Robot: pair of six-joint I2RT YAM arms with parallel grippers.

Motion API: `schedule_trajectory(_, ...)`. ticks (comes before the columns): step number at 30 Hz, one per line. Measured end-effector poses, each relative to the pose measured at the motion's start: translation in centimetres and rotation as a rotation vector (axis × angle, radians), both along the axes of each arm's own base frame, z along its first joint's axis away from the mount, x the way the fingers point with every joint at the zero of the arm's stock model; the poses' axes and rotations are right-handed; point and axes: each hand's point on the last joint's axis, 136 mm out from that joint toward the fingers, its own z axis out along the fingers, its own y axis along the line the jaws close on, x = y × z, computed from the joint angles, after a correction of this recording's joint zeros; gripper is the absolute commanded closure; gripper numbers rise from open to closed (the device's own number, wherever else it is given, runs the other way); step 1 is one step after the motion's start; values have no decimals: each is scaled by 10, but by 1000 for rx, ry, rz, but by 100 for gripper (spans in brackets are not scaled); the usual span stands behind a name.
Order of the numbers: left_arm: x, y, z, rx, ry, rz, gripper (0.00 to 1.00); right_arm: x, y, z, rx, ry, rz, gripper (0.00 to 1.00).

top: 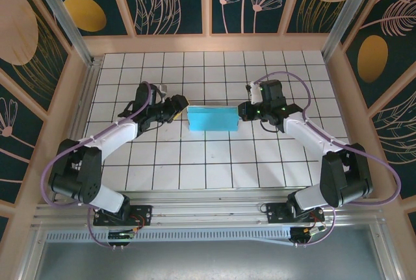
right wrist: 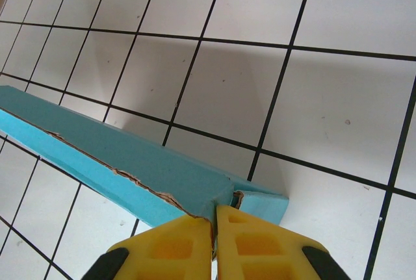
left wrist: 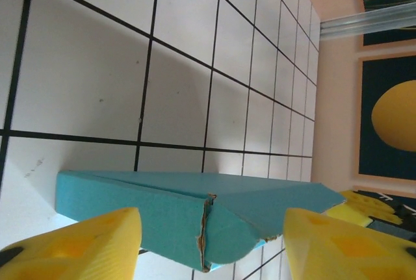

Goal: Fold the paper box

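Right wrist: paper box [right wrist: 175, 173] turquoise, folded long and flat; seam edge ragged.

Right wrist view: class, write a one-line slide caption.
The right gripper pinches one end of the turquoise paper box on the white tiled table.

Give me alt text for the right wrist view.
The right gripper, yellow-fingered, is shut on the near corner of the turquoise paper box at bottom centre. The box stretches up-left as a long folded strip with a ragged seam, over the white table with black grid lines.
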Motion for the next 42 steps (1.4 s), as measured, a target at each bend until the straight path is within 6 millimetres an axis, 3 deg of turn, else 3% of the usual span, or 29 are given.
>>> schedule_trajectory(4,6,-4,-1,-42,7,15,38,0,0,0,-1,0,1,90)
schedule_trajectory(8,6,-6,-3,-69,25,19,49,0,0,0,-2,-2,2,90)
schedule_trajectory(16,3,-7,-5,-86,34,19,62,0,0,0,-3,-3,2,90)
schedule_trajectory(30,-3,-7,-7,-107,44,15,65,-4,-1,-2,-7,3,-2,80)
schedule_trajectory(42,-2,-7,-7,-108,46,16,67,-7,-1,17,17,-37,-4,70)
